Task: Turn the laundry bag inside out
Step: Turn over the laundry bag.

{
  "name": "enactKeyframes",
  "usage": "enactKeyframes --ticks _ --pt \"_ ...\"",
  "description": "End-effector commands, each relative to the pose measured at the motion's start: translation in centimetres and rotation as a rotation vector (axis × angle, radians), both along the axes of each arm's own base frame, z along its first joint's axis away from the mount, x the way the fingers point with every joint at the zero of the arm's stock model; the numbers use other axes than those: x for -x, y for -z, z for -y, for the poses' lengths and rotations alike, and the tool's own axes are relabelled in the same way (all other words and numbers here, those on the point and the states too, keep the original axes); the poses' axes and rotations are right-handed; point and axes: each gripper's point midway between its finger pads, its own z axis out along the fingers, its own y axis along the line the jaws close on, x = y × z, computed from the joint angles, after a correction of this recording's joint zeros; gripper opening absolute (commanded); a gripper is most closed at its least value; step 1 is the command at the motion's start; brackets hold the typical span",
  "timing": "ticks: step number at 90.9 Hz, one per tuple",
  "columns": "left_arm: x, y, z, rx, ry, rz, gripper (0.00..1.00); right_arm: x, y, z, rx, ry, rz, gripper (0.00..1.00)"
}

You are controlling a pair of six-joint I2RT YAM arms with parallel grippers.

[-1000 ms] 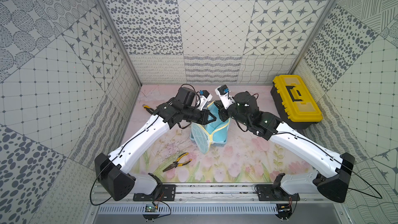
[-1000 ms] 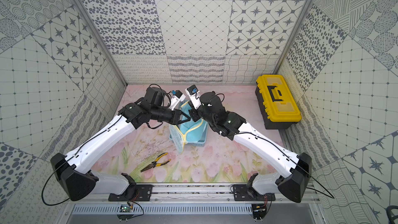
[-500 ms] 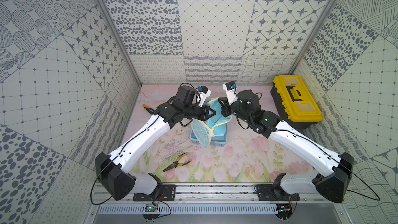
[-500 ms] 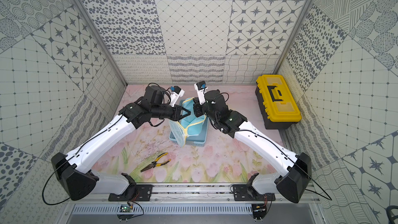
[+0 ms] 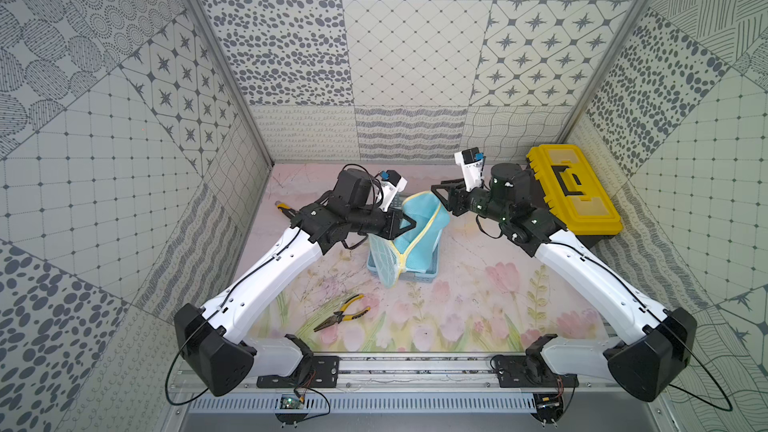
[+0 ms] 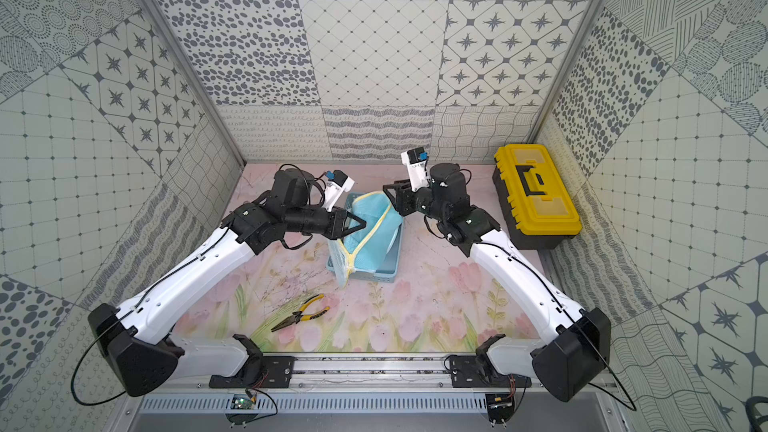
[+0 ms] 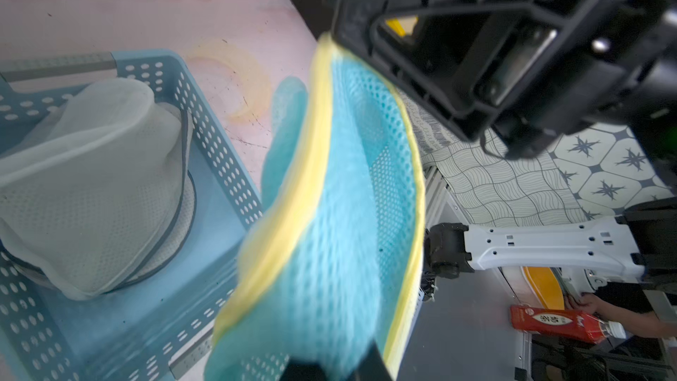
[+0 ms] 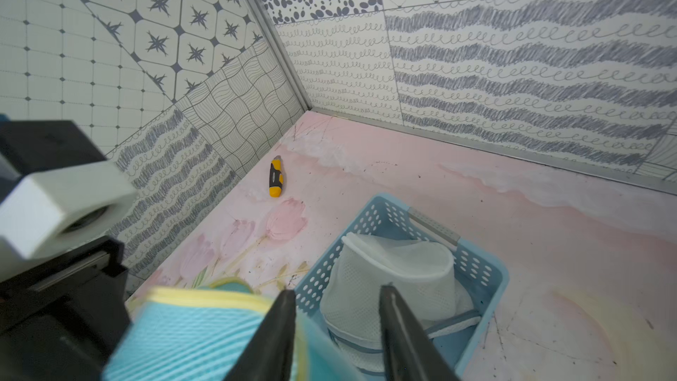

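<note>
Holding one laundry bag (image 5: pixel 419 226) in its clamped left claw (image 5: pixel 409 224), right claw (image 8: pixel 335 328) spread, one basket (image 5: pixel 432 270).

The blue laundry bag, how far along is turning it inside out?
Partly begun. The blue laundry bag is lifted over the basket, its yellow-edged mouth open. The left hand grips its edge; the right hand is open, holding nothing. Left: pushing the mesh through the mouth. A white mesh bag lies in the basket.
</note>
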Motion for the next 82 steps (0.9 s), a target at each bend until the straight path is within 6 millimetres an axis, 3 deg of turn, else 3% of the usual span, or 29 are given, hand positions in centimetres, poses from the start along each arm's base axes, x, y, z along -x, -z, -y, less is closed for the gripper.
enactKeyframes --ticks 1,25,44,61,71,77,82 --pt "3.0 0.5 -0.2 0.009 0.065 -0.122 0.0 1.7 -3.6 -0.1 -0.122 -0.109 0.106 0.72" --pt "2.7 0.6 -0.5 -0.023 0.057 -0.113 0.0 7.0 -3.1 -1.4 -0.06 -0.293 0.113 0.86" --pt "2.8 0.5 -0.3 -0.021 0.074 -0.107 0.0 9.1 -3.2 -3.1 -0.005 -0.407 0.098 0.83" --pt "3.0 -0.1 -0.3 -0.013 0.084 -0.093 0.0 9.6 -1.3 -5.0 0.083 -0.462 0.06 0.75" --pt "3.1 -0.3 -0.3 -0.01 0.089 -0.089 0.0 9.3 -0.6 -5.6 0.119 -0.47 0.043 0.56" --pt "3.1 -0.4 -0.3 -0.011 0.088 -0.088 0.0 9.5 -0.6 -6.1 0.125 -0.493 0.042 0.32" --pt "3.1 -0.3 -0.4 -0.015 0.087 -0.087 0.0 9.1 -1.2 -6.3 0.118 -0.465 0.065 0.01"
